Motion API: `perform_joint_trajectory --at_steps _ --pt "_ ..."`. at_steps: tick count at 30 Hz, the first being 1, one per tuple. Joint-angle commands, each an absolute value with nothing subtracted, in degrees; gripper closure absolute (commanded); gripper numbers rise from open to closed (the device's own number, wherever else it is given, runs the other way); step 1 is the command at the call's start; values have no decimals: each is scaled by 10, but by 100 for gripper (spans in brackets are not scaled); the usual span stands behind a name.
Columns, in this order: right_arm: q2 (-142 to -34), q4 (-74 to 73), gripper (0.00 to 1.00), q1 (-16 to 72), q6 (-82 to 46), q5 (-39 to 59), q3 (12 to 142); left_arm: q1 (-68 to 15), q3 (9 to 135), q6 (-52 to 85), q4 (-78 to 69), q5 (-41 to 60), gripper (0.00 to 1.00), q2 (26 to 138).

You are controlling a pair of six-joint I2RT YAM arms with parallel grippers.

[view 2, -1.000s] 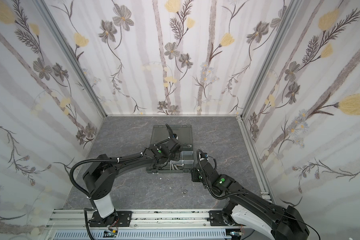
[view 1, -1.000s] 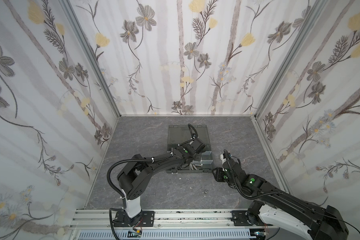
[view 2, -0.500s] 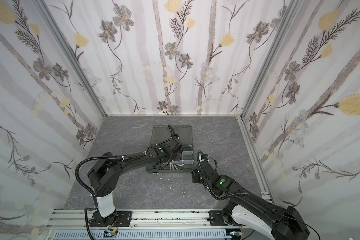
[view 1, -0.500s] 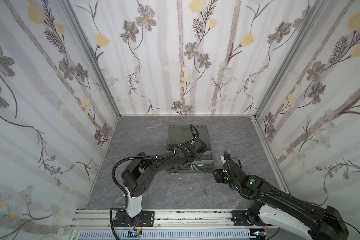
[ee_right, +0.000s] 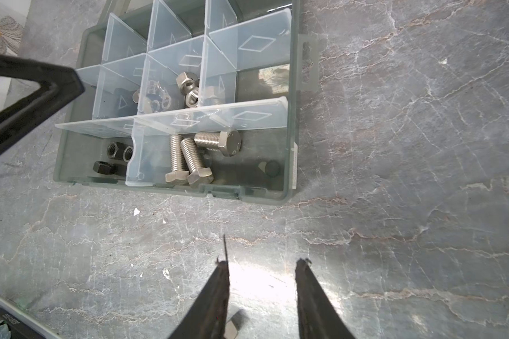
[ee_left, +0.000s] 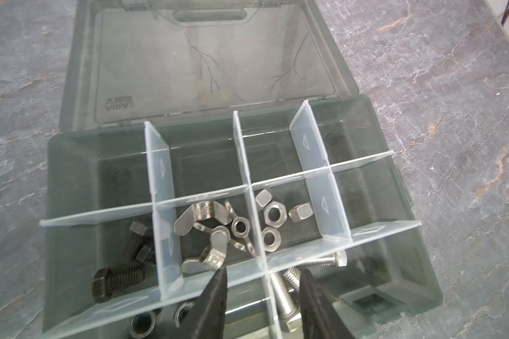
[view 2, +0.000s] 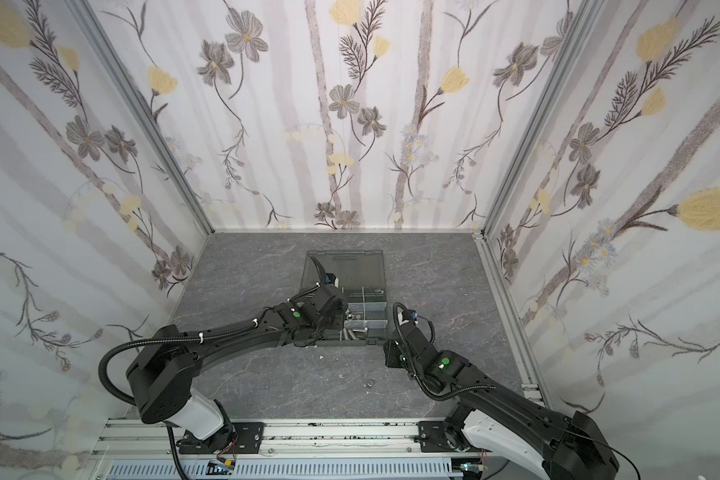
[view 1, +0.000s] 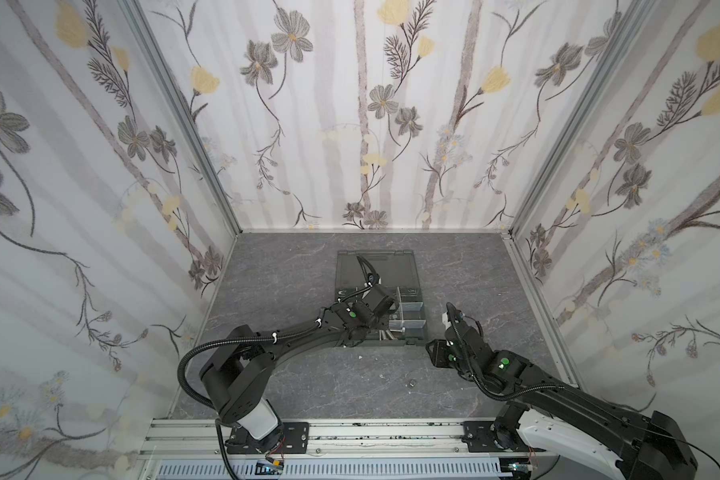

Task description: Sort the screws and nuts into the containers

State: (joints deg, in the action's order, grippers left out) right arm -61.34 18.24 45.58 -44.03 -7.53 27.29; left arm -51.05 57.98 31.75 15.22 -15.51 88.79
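The dark grey organizer box [ee_left: 71, 182] lies open with its lid [ee_left: 212, 67] flat behind it. Its containers hold black screws [ee_left: 121, 278], wing nuts [ee_left: 206, 232], silver hex nuts [ee_left: 272, 217], silver screws [ee_left: 285, 296] and black nuts [ee_left: 143, 323]. My left gripper [ee_left: 262, 271] hangs open over the box's near row, one finger on each side of a divider, holding nothing. In both top views it sits at the box's front left [view 1: 371, 332]. My right gripper [ee_right: 262, 261] is open just above bare table in front of the box [view 1: 433, 357]. A small silver nut [ee_right: 231, 328] lies beside its fingers, also seen as a loose nut [view 1: 412, 382] on the table.
The grey marbled table [view 1: 292, 374] is walled by flowered panels on three sides. Small white specks [ee_right: 135, 212] lie in front of the box. The left arm [ee_right: 27, 97] crosses a corner of the right wrist view. An aluminium rail [view 1: 350, 432] runs along the front.
The left gripper's jaws have parted over the box's near row, and the left arm has shifted slightly. The right arm has not moved.
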Motion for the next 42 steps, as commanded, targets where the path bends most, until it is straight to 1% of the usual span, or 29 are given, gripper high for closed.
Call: perform_joint_trajectory --at_steps 1,5,10,16,22,28,36,42 --pt "-618 183 62 459 -442 -63 270 -510 536 359 150 -181 57 844" --pt "-620 189 61 467 -452 -59 267 -509 473 391 149 -188 55 773" --pt "-633 191 61 524 -478 -67 267 -509 399 415 149 -178 52 684" --pt "-680 201 59 588 -505 -74 281 -507 318 464 149 -173 50 588" --pt "-715 188 58 627 -541 -76 283 -507 275 475 149 -164 49 520" --pt "-738 183 58 640 -548 -77 293 -507 253 487 149 -163 49 487" --pt "-771 188 58 653 -557 -80 305 -507 240 502 147 -155 48 484" --pt "-797 178 60 665 -562 -77 314 -507 232 505 146 -152 48 480"
